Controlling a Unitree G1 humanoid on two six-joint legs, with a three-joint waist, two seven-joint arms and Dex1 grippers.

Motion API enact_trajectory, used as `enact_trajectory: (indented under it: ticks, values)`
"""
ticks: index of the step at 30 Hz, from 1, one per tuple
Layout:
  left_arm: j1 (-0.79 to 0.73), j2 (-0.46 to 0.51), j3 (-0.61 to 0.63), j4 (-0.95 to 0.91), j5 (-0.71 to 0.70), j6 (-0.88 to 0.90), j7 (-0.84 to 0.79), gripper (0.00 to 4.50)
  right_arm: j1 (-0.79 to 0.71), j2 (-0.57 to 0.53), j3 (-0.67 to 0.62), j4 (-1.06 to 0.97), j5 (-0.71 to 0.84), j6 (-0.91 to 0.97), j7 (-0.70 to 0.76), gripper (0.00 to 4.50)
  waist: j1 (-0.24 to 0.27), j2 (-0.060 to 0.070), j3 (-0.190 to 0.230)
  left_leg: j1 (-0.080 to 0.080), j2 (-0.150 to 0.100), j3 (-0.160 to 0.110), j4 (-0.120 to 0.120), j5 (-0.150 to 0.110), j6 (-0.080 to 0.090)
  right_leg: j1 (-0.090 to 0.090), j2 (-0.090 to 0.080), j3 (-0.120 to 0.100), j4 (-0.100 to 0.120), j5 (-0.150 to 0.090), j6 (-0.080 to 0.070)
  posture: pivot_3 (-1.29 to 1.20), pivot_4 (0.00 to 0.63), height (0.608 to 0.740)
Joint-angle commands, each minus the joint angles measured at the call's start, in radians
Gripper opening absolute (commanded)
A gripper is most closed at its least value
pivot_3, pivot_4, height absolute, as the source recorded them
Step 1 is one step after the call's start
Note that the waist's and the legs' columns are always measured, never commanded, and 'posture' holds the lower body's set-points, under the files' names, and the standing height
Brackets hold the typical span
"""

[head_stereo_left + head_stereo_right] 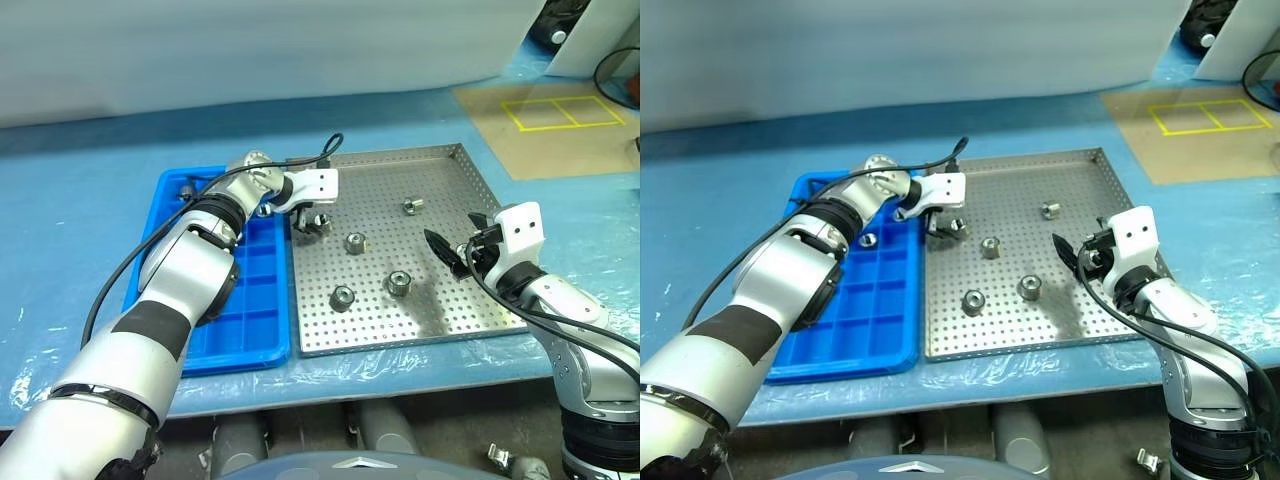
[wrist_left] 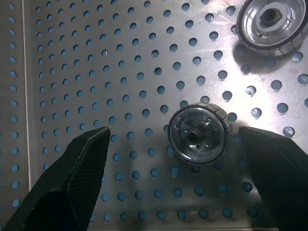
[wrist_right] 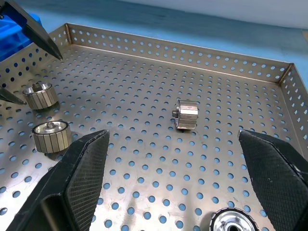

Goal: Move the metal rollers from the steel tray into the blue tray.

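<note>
The step in hand was a fresh pick: the left end effector (image 1: 312, 222) hung over the far-left part of the steel tray (image 1: 450, 160), released, its two black fingers (image 2: 72, 178) spread wide with one metal roller (image 2: 198, 134) lying flat on the perforated floor between them, nearer one finger than the other. A second roller (image 2: 269, 21) lay just beyond it. As a judgement, the next move called for lowering until the fingers straddled that roller, closing on its ribbed side, then lifting and carrying it across the rim to the blue tray (image 1: 255, 330), which lay just beside the end effector on its left. The roller being off-centre, a small sideways correction before closing seemed wise, or one finger might nudge it away.

The right end effector (image 1: 452, 250) hovered at the tray's right side, also released and empty, with a roller on its side (image 3: 186, 114) ahead of it and another (image 3: 231, 222) close beneath.

At least one roller (image 1: 868, 239) already sat in a compartment of the blue tray, so the task looked partly done, with six remaining on the steel.

Both trays rested on a desk (image 1: 70, 220) covered in blue sheeting with clear film at its edges. Beyond the end effectors, a brown patch on the desk bore yellow tape squares (image 1: 558, 112).
</note>
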Motion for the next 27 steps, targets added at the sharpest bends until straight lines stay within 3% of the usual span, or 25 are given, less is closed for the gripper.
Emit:
enact_trajectory:
  ticks: [1, 11, 16, 21, 24, 27]
  values:
    - [0.003, -0.002, 0.002, 0.0, 0.022, 0.026, 0.034, 4.49, 0.007, -0.004, -0.01, -0.044, 0.001, -0.008, -0.013, 4.4, -0.002, 0.0, 0.0, 0.0, 0.0, 0.0, 0.0, 0.0, 0.001, 0.0, 0.0, 0.0, 0.0, 0.0, 0.0, -0.69, 0.15, 0.74]
    - [0.043, -0.043, 0.021, 0.002, 0.023, 0.07, 0.074, 4.49, 0.008, 0.001, 0.005, -0.034, -0.007, -0.021, -0.038, 4.4, -0.003, 0.0, 0.0, 0.001, 0.0, 0.0, 0.003, -0.002, 0.003, 0.003, -0.001, -0.001, -0.001, 0.0, 0.0, -0.7, 0.15, 0.74]
    - [0.053, -0.039, 0.018, 0.003, 0.036, 0.08, 0.104, 3.34, 0.011, 0.008, 0.008, -0.035, -0.013, -0.025, -0.052, 4.5, -0.005, 0.0, 0.0, 0.003, 0.0, 0.0, 0.003, -0.002, 0.004, 0.008, -0.003, -0.001, -0.003, 0.0, 0.0, -0.7, 0.15, 0.74]
    - [0.062, -0.032, 0.017, 0.003, 0.04, 0.071, 0.066, 3.34, 0.02, 0.016, 0.01, -0.037, -0.022, -0.032, -0.066, 4.5, -0.021, 0.0, 0.0, 0.004, -0.001, 0.0, 0.004, -0.004, 0.005, 0.01, -0.006, -0.001, -0.004, 0.0, 0.0, -0.7, 0.15, 0.74]
    - [0.069, -0.03, 0.016, 0.002, 0.046, 0.07, 0.076, 2.75, 0.018, 0.017, 0.009, -0.034, -0.023, -0.036, -0.07, 4.5, -0.032, 0.0, 0.0, 0.004, -0.002, 0.0, 0.004, -0.004, 0.006, 0.01, -0.007, -0.001, -0.005, 0.0, 0.0, -0.7, 0.15, 0.74]
    - [0.076, -0.026, 0.019, 0.002, 0.046, 0.066, 0.094, 2.75, 0.01, 0.02, 0.011, -0.025, -0.025, -0.042, -0.076, 4.5, -0.036, 0.0, 0.0, 0.004, -0.003, 0.0, 0.004, -0.004, 0.007, 0.011, -0.009, -0.003, -0.005, 0.0, 0.0, -0.69, 0.15, 0.74]
